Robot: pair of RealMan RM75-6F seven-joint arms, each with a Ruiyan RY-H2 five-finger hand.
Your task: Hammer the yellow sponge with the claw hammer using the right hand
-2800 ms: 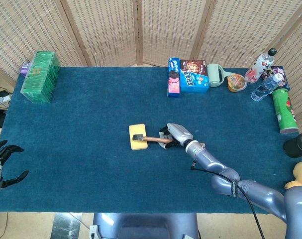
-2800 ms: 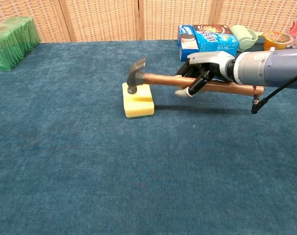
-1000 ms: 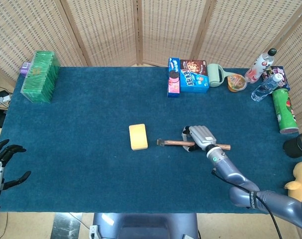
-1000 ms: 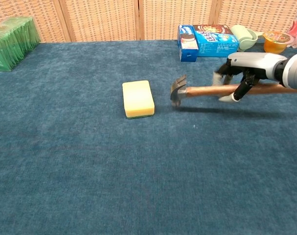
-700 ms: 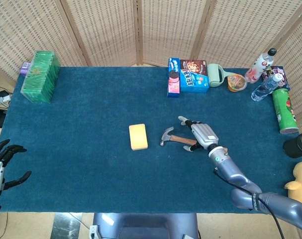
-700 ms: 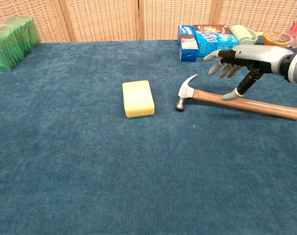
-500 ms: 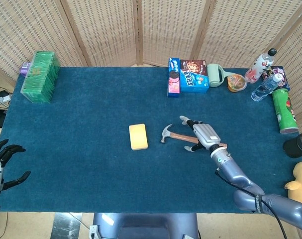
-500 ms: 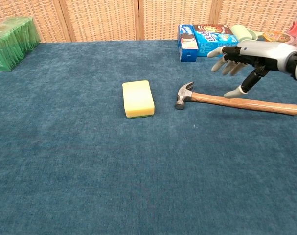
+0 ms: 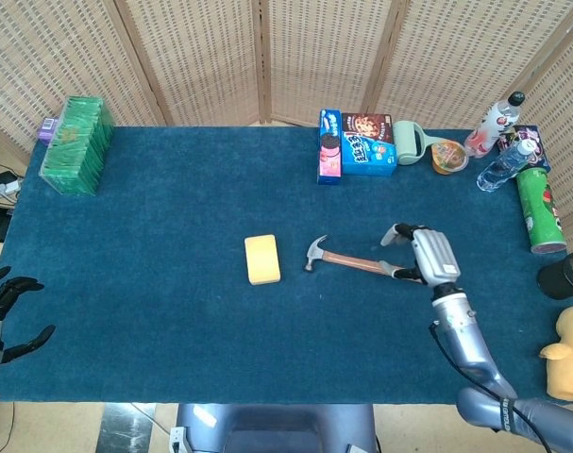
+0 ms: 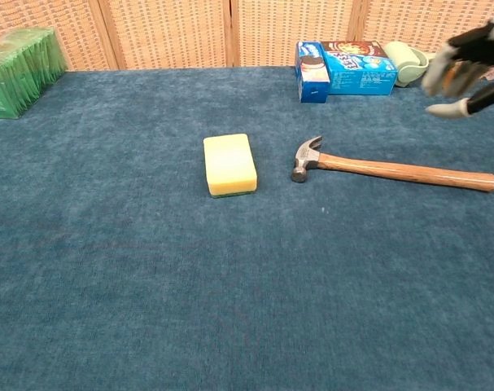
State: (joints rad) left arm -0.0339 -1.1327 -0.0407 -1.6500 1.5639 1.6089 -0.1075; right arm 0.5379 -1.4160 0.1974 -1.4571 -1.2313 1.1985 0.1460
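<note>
The yellow sponge (image 9: 261,259) (image 10: 229,164) lies flat on the blue cloth near the table's middle. To its right the claw hammer (image 9: 352,260) (image 10: 391,170) lies on the cloth, steel head toward the sponge, wooden handle pointing right. My right hand (image 9: 430,255) (image 10: 467,59) hovers over the handle's far end, lifted off it, fingers spread and holding nothing. My left hand (image 9: 3,311) hangs off the table's front left corner, fingers apart and empty.
Cookie boxes (image 9: 356,144) (image 10: 344,67), a pale green lint roller, a jelly cup (image 9: 449,157), bottles (image 9: 498,140) and a green can (image 9: 538,209) line the back right. A green package stack (image 9: 76,144) (image 10: 20,59) sits back left. Wicker screens close the rear.
My right hand struck the sponge, carried the hammer back to the right, laid it down and let go. It has since lifted and drawn away to the right.
</note>
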